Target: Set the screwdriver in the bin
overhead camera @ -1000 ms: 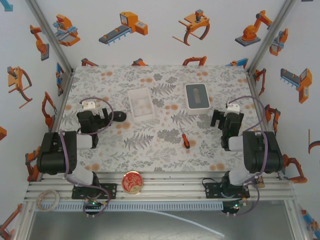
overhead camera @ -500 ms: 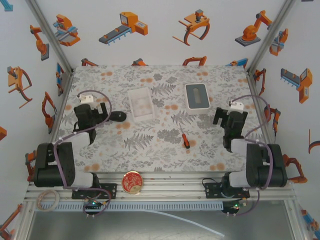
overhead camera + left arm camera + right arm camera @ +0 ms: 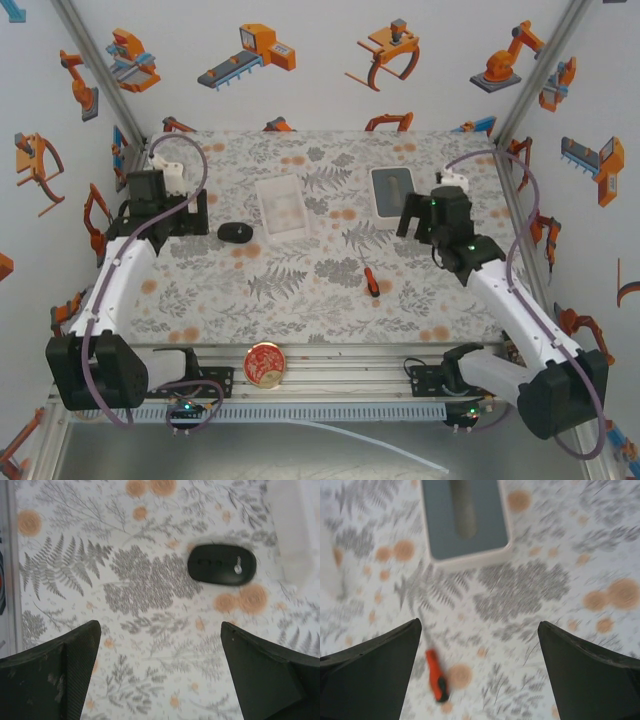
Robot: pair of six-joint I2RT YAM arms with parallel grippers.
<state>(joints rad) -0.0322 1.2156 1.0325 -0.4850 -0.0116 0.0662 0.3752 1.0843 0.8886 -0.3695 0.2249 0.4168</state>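
Orange-red-handled screwdriver (image 3: 371, 282) lies flat on the floral worktop (image 3: 300, 290), right of centre and well apart from the white bin (image 3: 281, 207). Left end effector (image 3: 160, 625): spread wide, empty, near a black oval object (image 3: 221, 564). Right end effector (image 3: 480, 624): spread wide, empty, above the worktop between the grey box (image 3: 465, 517) and the screwdriver.

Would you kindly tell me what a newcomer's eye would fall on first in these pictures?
The orange-red screwdriver lies alone near the middle, slightly right. Farther back the white bin and a grey box sit side by side, a black oval object left of the bin. The left end effector hovers open near that oval, and the right end effector hovers open by the box.
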